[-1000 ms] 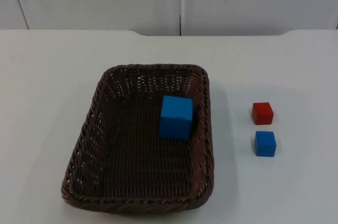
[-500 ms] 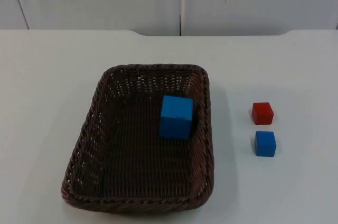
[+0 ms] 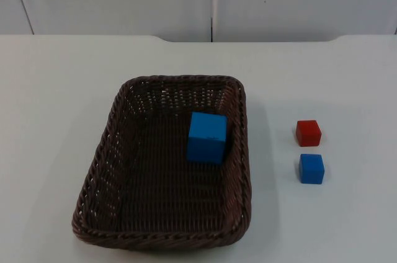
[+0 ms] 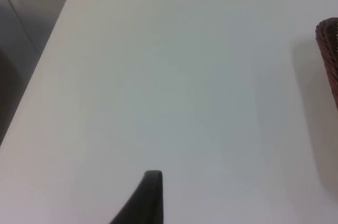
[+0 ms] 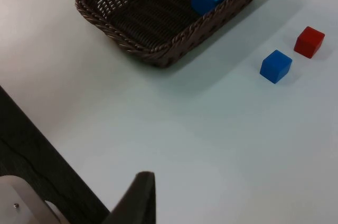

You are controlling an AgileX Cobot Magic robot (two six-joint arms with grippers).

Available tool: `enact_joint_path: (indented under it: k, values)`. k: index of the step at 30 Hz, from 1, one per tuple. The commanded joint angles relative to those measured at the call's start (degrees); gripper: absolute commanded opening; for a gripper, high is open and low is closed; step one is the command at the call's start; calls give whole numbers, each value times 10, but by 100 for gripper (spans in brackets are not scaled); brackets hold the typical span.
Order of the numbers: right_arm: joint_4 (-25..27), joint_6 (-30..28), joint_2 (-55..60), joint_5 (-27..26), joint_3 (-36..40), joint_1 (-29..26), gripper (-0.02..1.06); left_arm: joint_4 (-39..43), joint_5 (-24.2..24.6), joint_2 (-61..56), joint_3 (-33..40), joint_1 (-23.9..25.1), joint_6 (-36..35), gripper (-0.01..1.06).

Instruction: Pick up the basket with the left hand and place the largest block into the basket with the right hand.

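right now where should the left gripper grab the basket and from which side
Probably the basket's long left rim, approached from above on its left, the left arm's side, one finger inside the wall and one outside. The wall is thin, flares outward and stands free of anything there, while the large blue block leans against the right wall, so that side looks more crowded.
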Motion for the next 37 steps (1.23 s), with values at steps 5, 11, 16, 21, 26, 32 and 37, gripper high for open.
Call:
enact_joint_path:
  k: [5, 11, 16, 21, 26, 32, 37]
  values:
    - [1, -5, -3, -3, 1, -42, 105, -3, -6, -3, 2, 1, 0, 105]
    - [1, -5, -3, -3, 1, -103, 105, -3, -6, -3, 2, 1, 0, 105]
    - [1, -5, -3, -3, 1, -163, 105, -3, -6, -3, 2, 1, 0, 105]
    - [1, -5, -3, -3, 1, -218, 105, -3, -6, -3, 2, 1, 0, 105]
    - [1, -5, -3, -3, 1, -281, 105, -3, -6, -3, 2, 1, 0, 105]
    - [1, -5, -3, -3, 1, -366, 105, -3, -6, -3, 2, 1, 0, 105]
    - [1, -5, -3, -3, 1, -404, 105, -3, -6, -3, 2, 1, 0, 105]
